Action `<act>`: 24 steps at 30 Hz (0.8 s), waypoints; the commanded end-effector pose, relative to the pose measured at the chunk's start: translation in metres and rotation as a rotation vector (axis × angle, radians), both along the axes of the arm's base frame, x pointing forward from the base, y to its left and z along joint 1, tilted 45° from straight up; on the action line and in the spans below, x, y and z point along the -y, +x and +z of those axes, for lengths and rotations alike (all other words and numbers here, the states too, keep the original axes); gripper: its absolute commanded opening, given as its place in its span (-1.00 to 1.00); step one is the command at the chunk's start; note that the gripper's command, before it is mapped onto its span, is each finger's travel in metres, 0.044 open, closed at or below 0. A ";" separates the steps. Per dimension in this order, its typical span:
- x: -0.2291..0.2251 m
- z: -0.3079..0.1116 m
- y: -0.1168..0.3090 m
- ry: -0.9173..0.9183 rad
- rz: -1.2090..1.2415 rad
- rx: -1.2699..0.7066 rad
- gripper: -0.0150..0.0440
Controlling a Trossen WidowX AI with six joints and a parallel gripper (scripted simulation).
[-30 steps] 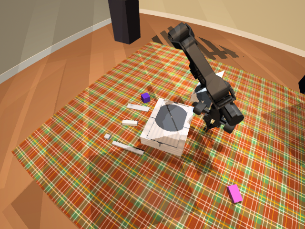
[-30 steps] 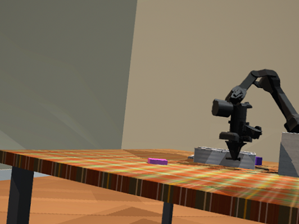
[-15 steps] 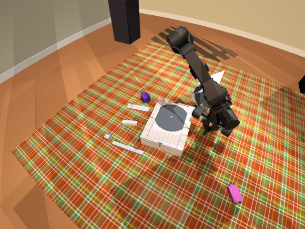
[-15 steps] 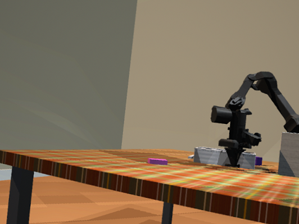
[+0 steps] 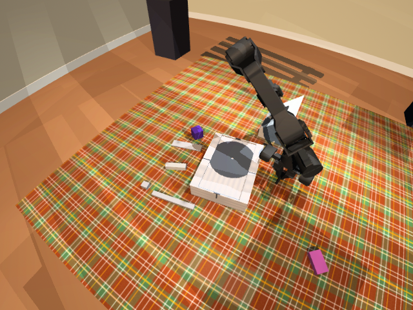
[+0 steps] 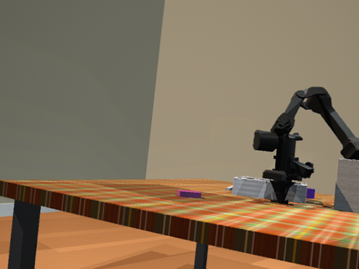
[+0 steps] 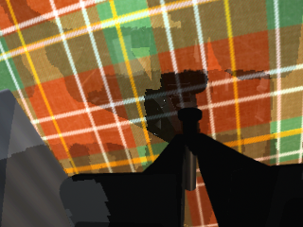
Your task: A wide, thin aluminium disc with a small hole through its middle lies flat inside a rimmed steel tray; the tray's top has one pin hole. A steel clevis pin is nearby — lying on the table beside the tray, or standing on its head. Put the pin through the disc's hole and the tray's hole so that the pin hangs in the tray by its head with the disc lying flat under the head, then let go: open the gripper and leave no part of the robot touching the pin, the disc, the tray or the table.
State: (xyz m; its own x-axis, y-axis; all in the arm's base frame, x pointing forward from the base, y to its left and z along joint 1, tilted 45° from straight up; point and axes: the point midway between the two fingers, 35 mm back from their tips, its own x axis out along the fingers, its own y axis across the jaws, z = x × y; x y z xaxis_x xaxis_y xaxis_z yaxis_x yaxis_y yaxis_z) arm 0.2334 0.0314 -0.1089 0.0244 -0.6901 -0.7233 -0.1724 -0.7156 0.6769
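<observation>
Sitting at left of centre in the top view, a small pale block point(image 5: 144, 184) lies on the plaid-topped table point(image 5: 133, 233) point(image 6: 101, 206) point(image 7: 118, 95). Just to its right is a long pale bar point(image 5: 173, 200), with a short pale bar point(image 5: 175, 166) above that and a thin pale bar point(image 5: 181, 144) higher still, below a purple cube point(image 5: 197, 132) point(image 6: 310, 193). The rimmed tray point(image 5: 224, 192) point(image 6: 249, 187) point(image 7: 24, 189) stands at the middle of the frame. The grey disc point(image 5: 226, 166) lies on its upper part, its small central hole point(image 5: 232, 157) showing and no pin through it. Right of the tray, the black arm point(image 5: 266, 93) point(image 6: 340, 126) reaches down from the upper part of the frame, bringing the gripper point(image 5: 277, 181) point(image 6: 280, 200) point(image 7: 188, 140) beside the tray, apart from the disc. A pink block point(image 5: 317, 261) point(image 6: 188, 193) lies at lower right.

In the exterior view, the fingertips are low at right of centre, in front of the tray; whether they touch the table I cannot tell.

In the wrist view, the tray's grey side fills the left edge. Right of centre, the fingers are clamped on the clevis pin point(image 7: 190, 167), its dark round head above them in the frame and its shiny shank running down between them.
</observation>
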 end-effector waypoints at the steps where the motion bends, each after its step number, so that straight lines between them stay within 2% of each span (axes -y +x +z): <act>1: 0.001 -0.001 -0.001 -0.004 0.005 -0.005 -0.49; 7: 0.000 0.000 0.000 0.000 0.000 0.000 0.04; 12: -0.002 0.000 0.000 0.001 -0.001 0.008 0.05; 19: -0.008 0.002 -0.011 -0.061 0.235 0.246 0.05; 24: -0.008 0.003 -0.013 -0.067 0.260 0.271 0.05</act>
